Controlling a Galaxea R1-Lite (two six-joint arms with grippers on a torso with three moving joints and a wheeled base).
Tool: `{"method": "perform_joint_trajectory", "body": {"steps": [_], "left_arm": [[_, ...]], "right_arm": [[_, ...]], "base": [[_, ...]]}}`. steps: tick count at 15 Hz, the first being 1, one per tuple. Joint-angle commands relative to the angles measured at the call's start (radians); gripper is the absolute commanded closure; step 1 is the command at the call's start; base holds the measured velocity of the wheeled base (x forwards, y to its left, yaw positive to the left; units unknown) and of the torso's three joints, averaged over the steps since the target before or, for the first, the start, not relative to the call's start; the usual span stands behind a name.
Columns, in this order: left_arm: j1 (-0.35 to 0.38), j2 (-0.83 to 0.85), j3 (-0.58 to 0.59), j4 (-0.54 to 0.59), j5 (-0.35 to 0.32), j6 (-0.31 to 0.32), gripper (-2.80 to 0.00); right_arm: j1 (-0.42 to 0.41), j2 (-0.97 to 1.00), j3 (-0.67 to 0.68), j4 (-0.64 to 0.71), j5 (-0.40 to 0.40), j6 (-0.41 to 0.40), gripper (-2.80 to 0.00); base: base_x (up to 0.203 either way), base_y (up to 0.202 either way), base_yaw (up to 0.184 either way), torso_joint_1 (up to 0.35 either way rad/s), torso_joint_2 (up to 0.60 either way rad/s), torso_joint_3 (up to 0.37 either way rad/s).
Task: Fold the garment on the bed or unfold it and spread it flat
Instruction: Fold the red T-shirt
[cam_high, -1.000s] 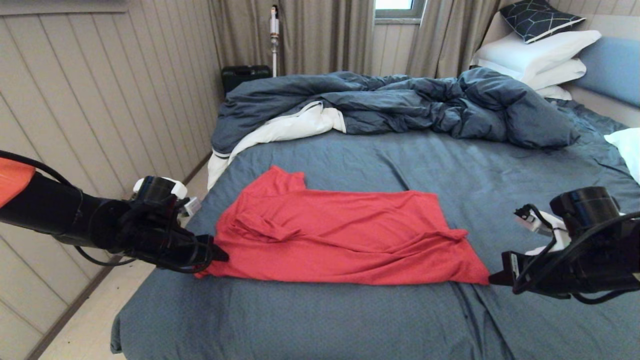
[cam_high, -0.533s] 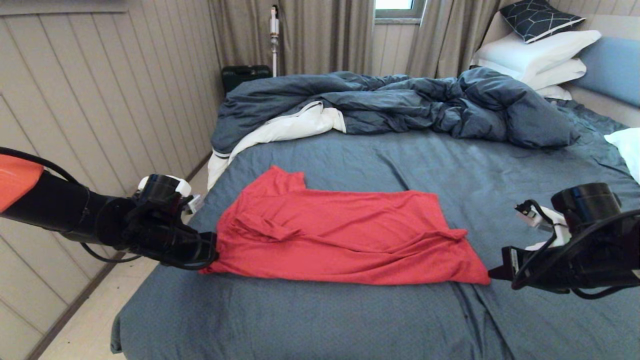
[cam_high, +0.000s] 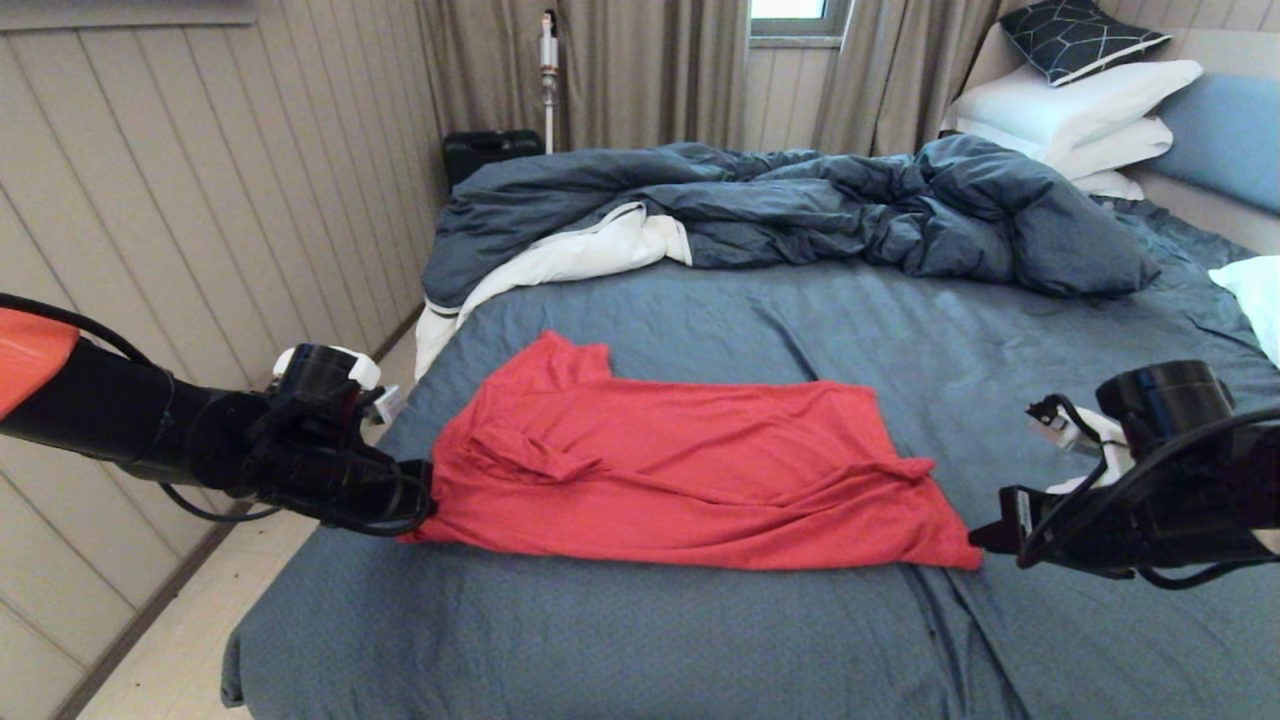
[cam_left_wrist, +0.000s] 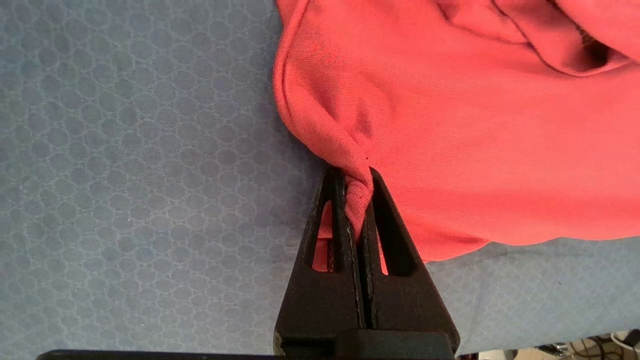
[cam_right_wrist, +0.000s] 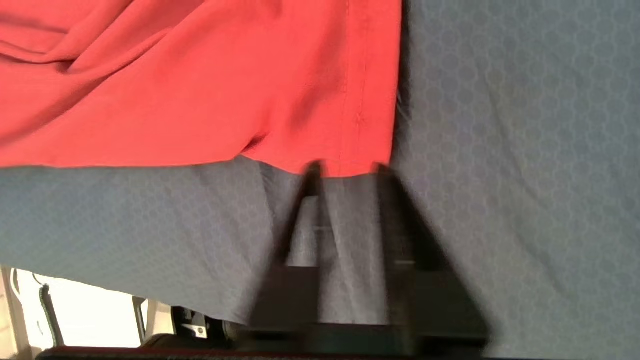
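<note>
The red garment (cam_high: 680, 470) lies in a long folded strip across the slate-blue bed (cam_high: 700, 640), no print showing. My left gripper (cam_high: 425, 500) is at its near left corner and is shut on a bunched fold of the red cloth (cam_left_wrist: 475, 150); in the left wrist view the left gripper (cam_left_wrist: 354, 172) has the fabric pinched between its tips. My right gripper (cam_high: 978, 540) is at the near right corner. In the right wrist view it (cam_right_wrist: 347, 170) stands open, its tips just reaching the hem of the garment (cam_right_wrist: 200, 90), with sheet showing between the fingers.
A rumpled dark blue duvet (cam_high: 800, 210) with white lining lies across the far side of the bed. White pillows (cam_high: 1080, 120) are stacked at the far right. The panelled wall (cam_high: 150, 250) and the bed's left edge are close to my left arm.
My left gripper has shut on the garment's left corner. My right gripper has opened at the right corner and edged a little toward it.
</note>
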Motion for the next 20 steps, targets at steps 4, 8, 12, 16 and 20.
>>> {"method": "perform_joint_trajectory", "body": {"steps": [4, 8, 12, 16, 20], "left_arm": [[0.000, -0.011, -0.003, 0.000, 0.000, -0.003, 0.00], [0.001, -0.003, -0.008, -0.001, -0.001, -0.005, 0.00], [0.008, 0.005, -0.019, -0.001, -0.002, -0.005, 0.00], [0.020, 0.009, -0.023, -0.001, -0.002, -0.005, 0.00], [0.022, 0.022, -0.040, 0.000, -0.002, -0.005, 0.00]], "right_arm": [[0.004, 0.063, -0.063, 0.002, -0.013, 0.003, -2.80], [0.032, 0.127, -0.086, 0.000, -0.038, 0.004, -2.80], [0.077, 0.166, -0.126, 0.001, -0.043, 0.006, -2.80], [0.098, 0.229, -0.156, 0.001, -0.075, 0.006, -2.80], [0.109, 0.257, -0.161, 0.003, -0.091, -0.004, 0.00]], "base": [[0.000, 0.000, 0.000, 0.000, 0.00, 0.000], [0.000, 0.000, 0.000, 0.000, 0.00, 0.000], [0.000, 0.000, 0.000, 0.000, 0.00, 0.000], [0.000, 0.000, 0.000, 0.000, 0.00, 0.000], [0.000, 0.000, 0.000, 0.000, 0.00, 0.000]]}}
